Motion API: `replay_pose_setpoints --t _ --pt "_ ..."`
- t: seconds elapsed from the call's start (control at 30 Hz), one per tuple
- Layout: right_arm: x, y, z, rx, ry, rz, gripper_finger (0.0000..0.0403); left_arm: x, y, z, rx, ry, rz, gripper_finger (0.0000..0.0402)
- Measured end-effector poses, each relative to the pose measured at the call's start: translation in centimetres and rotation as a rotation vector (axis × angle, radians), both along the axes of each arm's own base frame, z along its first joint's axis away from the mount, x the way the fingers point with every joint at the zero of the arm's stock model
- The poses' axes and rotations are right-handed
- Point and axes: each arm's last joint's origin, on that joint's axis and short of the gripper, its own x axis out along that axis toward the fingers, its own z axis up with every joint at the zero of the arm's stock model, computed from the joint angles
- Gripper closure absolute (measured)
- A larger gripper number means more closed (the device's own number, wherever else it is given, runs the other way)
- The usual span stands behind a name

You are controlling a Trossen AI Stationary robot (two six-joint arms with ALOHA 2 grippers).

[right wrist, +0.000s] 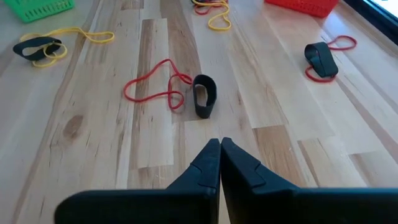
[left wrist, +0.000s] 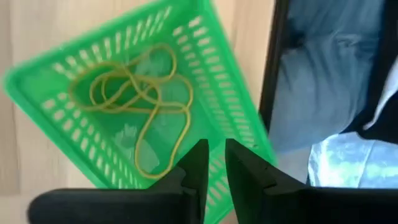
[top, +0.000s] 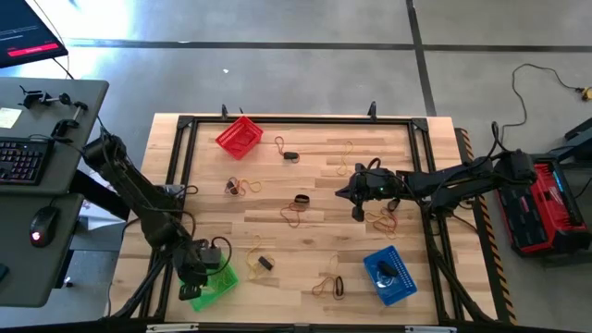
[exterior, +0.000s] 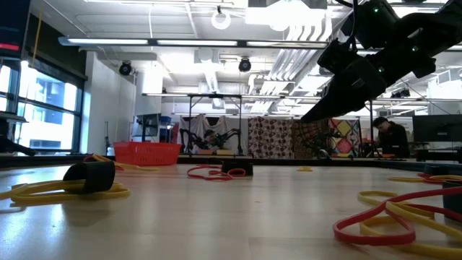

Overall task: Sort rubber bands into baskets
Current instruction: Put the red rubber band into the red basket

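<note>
My left gripper (top: 196, 282) hovers over the green basket (top: 217, 285) at the table's near left. Its fingers (left wrist: 214, 146) stand a narrow gap apart and hold nothing. Several tan-yellow rubber bands (left wrist: 134, 93) lie in that basket. My right gripper (top: 356, 202) is shut and empty above the table's right middle (right wrist: 219, 144). Ahead of it, toward the left, a black band (right wrist: 204, 94) stands on its edge beside a red band (right wrist: 152, 90) that lies flat. The red basket (top: 239, 137) stands at the far left, the blue basket (top: 388, 275) at the near right.
Loose yellow, red and black bands (top: 291, 157) lie scattered on the wood: near the red basket, left of centre (top: 239, 188), near the front (top: 328, 285), and under my right arm (top: 381, 220). A black frame (top: 301, 120) runs round the table's edge.
</note>
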Motion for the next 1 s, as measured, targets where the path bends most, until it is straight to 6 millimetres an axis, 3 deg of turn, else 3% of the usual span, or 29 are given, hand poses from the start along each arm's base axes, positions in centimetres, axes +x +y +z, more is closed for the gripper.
replay_pose_setpoints --t 0.17,0.47,0.7,0.83,1.0 --pt "0.2 0.0 0.3 -0.006 -0.037 0.002 0.0402 -0.3 1.5 1.3 0.047 -0.095 0.026 0.0398" --pt "0.4 0.0 0.7 0.074 -0.085 -0.043 0.0402 0.6 4.4 3.4 0.218 -0.389 0.017 0.0401" --pt "0.4 0.7 0.7 0.169 0.12 -0.09 0.0402 1.7 5.4 3.0 0.27 -0.547 -0.062 0.0401" --pt "0.5 1.9 2.5 0.19 0.299 -0.133 0.0394 2.1 6.5 2.1 0.249 -0.601 -0.074 0.0401" --pt "-0.3 3.4 5.0 0.256 0.505 -0.241 0.035 2.2 7.8 2.0 0.25 -0.692 -0.083 0.0401"
